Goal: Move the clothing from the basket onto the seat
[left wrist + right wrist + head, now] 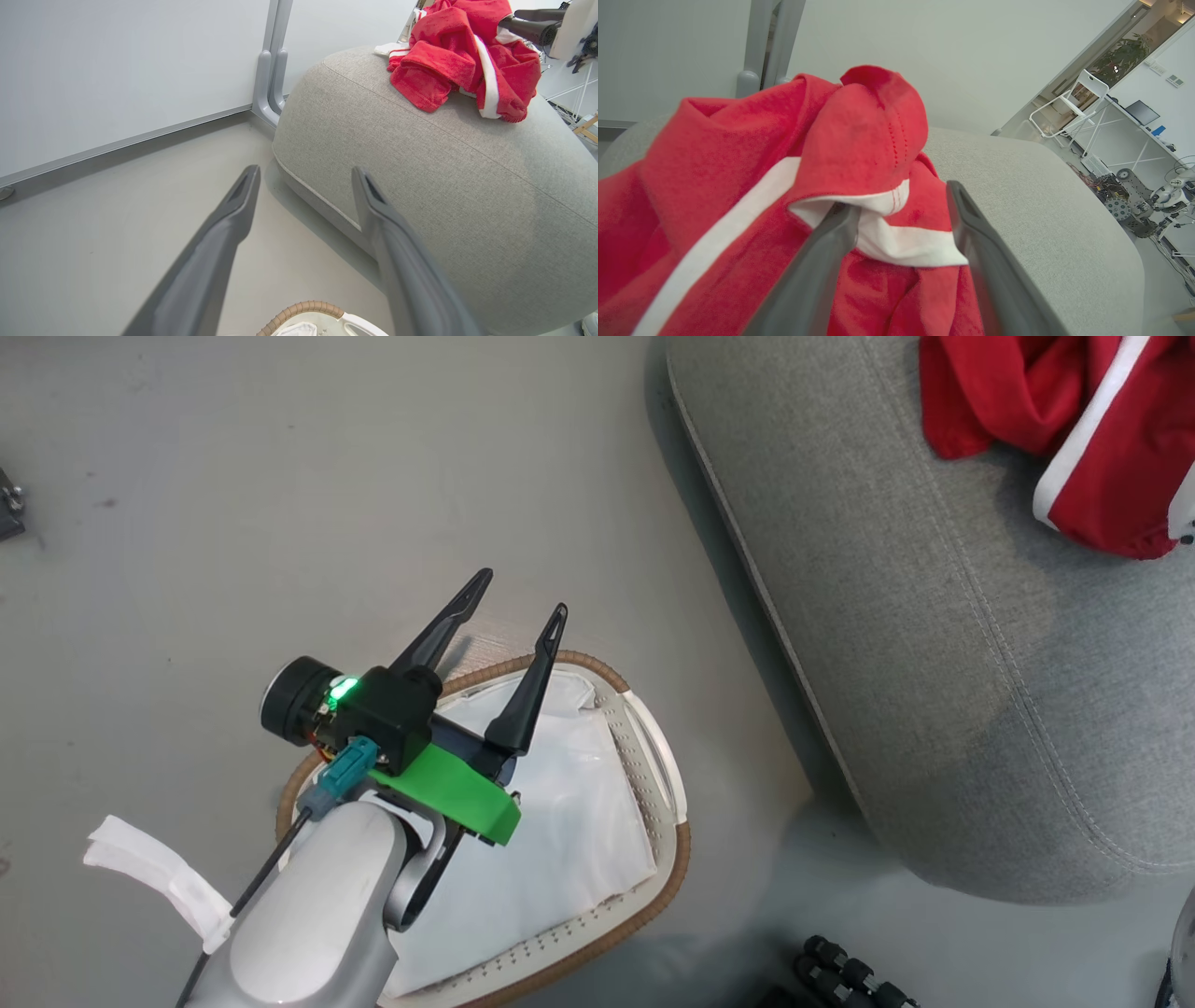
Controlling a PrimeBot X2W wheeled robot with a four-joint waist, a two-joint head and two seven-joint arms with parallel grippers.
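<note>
A: The left gripper (521,593)?
B: Spread wide, empty, over the one oval cream perforated plastic basket's (665,775) rim; bare grey floor (280,504) ahead, the grey fabric seat's (934,663) edge rightward.
A: The right gripper (901,198)?
B: Parted, clamping nothing, at one red white-striped clothing heap (868,130) on that one seat.

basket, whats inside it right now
A white liner sheet lies inside the basket; the red clothing is on the seat. The left gripper and forearm cover its left part, so that is hidden.

Bright, even indoor light; soft shadows; wide-angle wrist-view distortion.
</note>
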